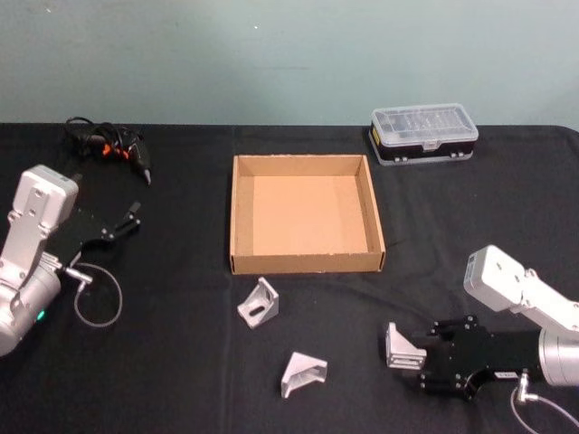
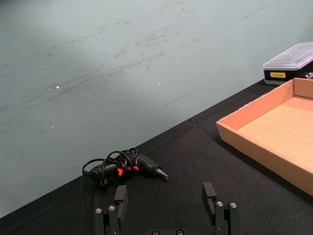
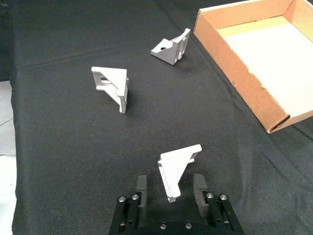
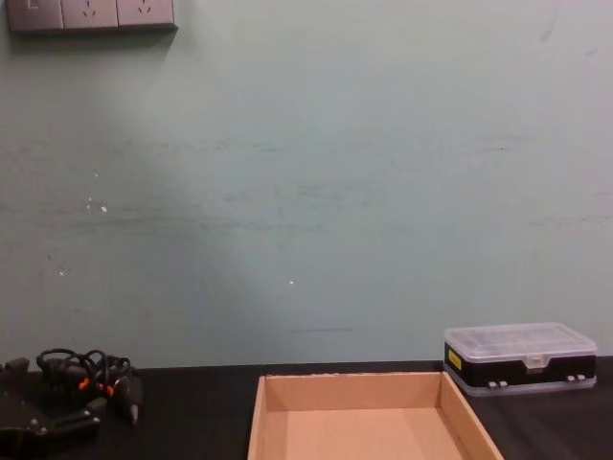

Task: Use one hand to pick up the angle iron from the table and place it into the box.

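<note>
On the plastic case [image 2: 291, 61], a yellow label [image 2: 278, 75] is seen, its writing too small to be read. At the table's [image 1: 163, 362] front right, an angle iron [image 3: 178, 166] is straddled, unclamped, by the right gripper [image 3: 169, 188], its fingers apart. A second angle iron [image 1: 259, 303] and a third angle iron [image 1: 303, 373] are seen before the box [image 1: 308, 263]. The left gripper [image 1: 127, 220] is held at the far left, fingers spread.

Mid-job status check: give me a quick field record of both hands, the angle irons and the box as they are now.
right hand: low at the table's near right, open, fingers either side of the nearest angle iron, not closed on it
left hand: parked at the left, open, holding nothing
second angle iron: on the table, just in front of the box
third angle iron: on the table, nearer the robot
box: centre, empty
other: corded tool back left; clear-lidded case back right
</note>
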{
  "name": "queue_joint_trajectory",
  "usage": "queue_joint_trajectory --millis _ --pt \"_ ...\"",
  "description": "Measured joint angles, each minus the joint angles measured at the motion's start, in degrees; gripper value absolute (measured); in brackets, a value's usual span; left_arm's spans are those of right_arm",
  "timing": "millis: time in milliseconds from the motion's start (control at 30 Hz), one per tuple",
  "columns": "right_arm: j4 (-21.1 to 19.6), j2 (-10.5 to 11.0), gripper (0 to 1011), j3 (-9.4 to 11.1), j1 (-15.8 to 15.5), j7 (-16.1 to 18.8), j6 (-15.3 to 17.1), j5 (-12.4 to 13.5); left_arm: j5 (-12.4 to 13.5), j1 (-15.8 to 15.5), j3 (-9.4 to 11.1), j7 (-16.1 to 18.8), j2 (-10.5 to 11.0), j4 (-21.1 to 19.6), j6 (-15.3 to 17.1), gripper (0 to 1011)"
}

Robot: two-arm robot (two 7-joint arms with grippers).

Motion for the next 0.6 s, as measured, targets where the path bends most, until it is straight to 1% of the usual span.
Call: queue_joint_trajectory --millis 100,133,233,267,333,367,467,500,600 --pt "0.00 0.04 541 0.07 -0.15 -0.15 -0.11 -0.01 0.00 0.00 0.00 0.00 0.00 0.00 0.00 1000" --pt "0.00 0.04 481 0.09 -0.20 -0.18 -0.15 -0.01 0.00 0.00 0.00 0.00 0.00 0.00 0.00 1000" --pt "0.05 0.02 418 0.11 -0.26 -0.21 -0.28 -0.07 0.00 0.00 0.00 0.00 0.00 0.00 0.00 1000" --pt "0.11 -0.02 358 0.11 -0.29 -0.24 -0.33 -0.14 0.00 0.00 0.00 0.00 0.00 0.00 0.00 1000" --pt "0.14 -0.04 316 0.11 -0.36 -0.30 -0.35 -0.17 0.00 0.00 0.00 0.00 0.00 0.00 0.00 1000" --pt "0.15 -0.06 256 0.11 -0.46 -0.38 -0.42 -0.20 0.00 0.00 0.00 0.00 0.00 0.00 0.00 1000" --pt "0.18 -0.10 197 0.16 -0.61 -0.56 -0.54 -0.23 0.00 0.00 0.00 0.00 0.00 0.00 0.00 1000" --pt "0.18 -0.11 140 0.19 -0.65 -0.57 -0.56 -0.24 -0.01 0.00 0.00 0.00 0.00 0.00 0.00 1000" --pt "0.19 -0.11 75 0.36 -0.85 -0.69 -0.71 -0.24 0.00 0.00 0.00 0.00 0.00 0.00 0.00 1000"
